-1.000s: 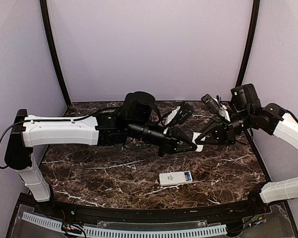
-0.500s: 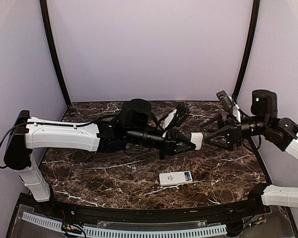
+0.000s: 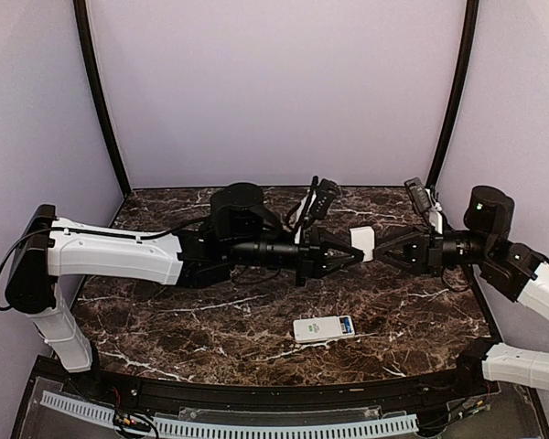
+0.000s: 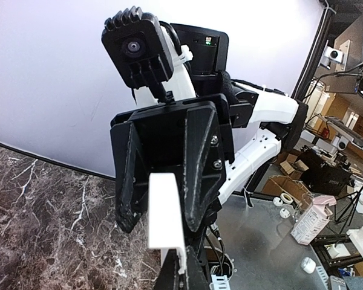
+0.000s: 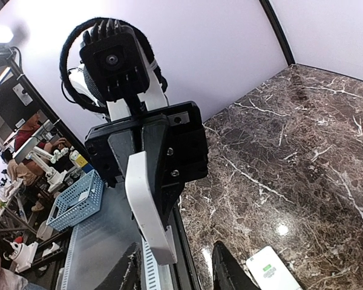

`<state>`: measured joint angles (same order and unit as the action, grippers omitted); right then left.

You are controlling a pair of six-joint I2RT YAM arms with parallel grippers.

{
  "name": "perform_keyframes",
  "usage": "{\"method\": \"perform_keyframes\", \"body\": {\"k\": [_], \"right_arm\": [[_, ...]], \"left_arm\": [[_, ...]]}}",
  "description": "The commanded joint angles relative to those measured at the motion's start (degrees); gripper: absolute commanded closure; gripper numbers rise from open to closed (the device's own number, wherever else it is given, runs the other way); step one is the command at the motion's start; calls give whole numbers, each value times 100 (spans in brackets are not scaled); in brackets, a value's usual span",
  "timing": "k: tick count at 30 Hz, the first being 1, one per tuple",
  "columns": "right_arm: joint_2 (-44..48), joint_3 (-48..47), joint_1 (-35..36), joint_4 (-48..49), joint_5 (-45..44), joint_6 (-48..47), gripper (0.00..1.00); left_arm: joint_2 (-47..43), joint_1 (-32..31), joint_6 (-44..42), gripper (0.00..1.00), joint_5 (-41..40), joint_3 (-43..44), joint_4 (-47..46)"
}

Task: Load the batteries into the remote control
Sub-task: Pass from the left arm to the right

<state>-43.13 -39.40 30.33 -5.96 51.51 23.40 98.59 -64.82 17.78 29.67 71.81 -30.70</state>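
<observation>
Left hand (image 3: 350, 253) pinched a small plain white plastic cover piece (image 3: 362, 242) in the air above the dark marbled worktop (image 3: 192, 320). Right hand (image 3: 386, 249) faced it from just beside, fingers spread, gripping nothing. Small white oblong plastic remote control (image 3: 320, 329) lay flat on the worktop nearer the arm bases, tiny blue batteries (image 3: 346, 324) showing at its right end.

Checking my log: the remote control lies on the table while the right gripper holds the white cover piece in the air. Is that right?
No. The left gripper holds the white cover piece in the air; the right wrist view shows the right gripper open, facing it. The remote control does lie on the table.
</observation>
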Motion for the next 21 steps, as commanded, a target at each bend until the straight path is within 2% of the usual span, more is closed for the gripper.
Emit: {"method": "perform_keyframes", "body": {"k": [1, 5, 12, 18, 21], "right_arm": [[-107, 69, -3, 663, 254, 203, 64], [-326, 67, 24, 962, 480, 297, 75], [-445, -54, 90, 1215, 683, 299, 76], [-496, 20, 167, 1392, 663, 376, 86], [-558, 28, 228, 1408, 680, 408, 87]], "left_arm": [[-59, 4, 207, 100, 164, -80, -339], [-8, 4, 211, 100, 179, -58, -338], [38, 4, 176, 100, 311, 18, -185], [73, 4, 196, 100, 358, 16, -225], [105, 4, 191, 100, 363, 42, -201]]}}
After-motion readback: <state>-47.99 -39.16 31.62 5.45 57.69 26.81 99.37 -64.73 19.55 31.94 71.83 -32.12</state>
